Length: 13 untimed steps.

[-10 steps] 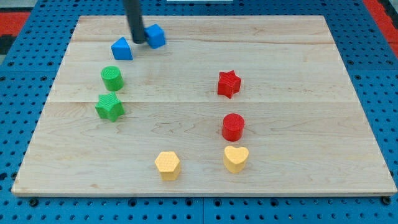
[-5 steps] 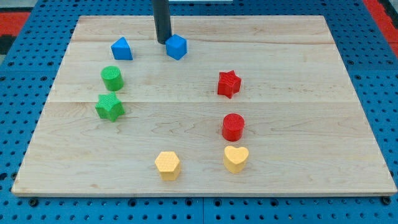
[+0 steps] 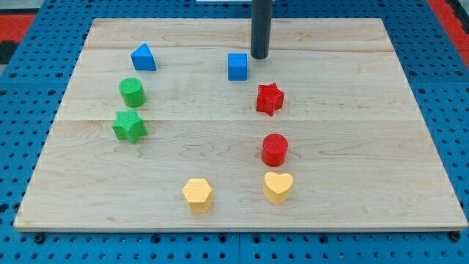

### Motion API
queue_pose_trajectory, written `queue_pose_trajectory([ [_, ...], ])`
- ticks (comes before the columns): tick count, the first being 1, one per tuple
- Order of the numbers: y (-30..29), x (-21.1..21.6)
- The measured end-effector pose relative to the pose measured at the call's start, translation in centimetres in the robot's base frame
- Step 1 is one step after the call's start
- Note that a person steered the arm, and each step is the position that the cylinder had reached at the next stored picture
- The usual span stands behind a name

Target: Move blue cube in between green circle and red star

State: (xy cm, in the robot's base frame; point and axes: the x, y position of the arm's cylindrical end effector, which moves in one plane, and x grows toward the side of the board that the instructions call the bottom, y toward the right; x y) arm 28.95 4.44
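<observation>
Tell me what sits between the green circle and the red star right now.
Nothing: in the camera view, only bare wood lies between the green circle and the red star. The blue cube sits above that line, beside my tip.

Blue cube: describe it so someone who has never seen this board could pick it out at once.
On the pale wooden board, look in the upper middle, just up-left of the red star block. The blue cube block sits there, my tip just to its upper right. The other blue block, a triangle, sits far left.
</observation>
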Motion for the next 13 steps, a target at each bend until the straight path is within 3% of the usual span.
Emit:
queue_pose_trajectory([
  [5,-6.9,3.5],
  [7,-7.2,7.3],
  [11,-7.5,10.9],
  [13,-5.0,6.3],
])
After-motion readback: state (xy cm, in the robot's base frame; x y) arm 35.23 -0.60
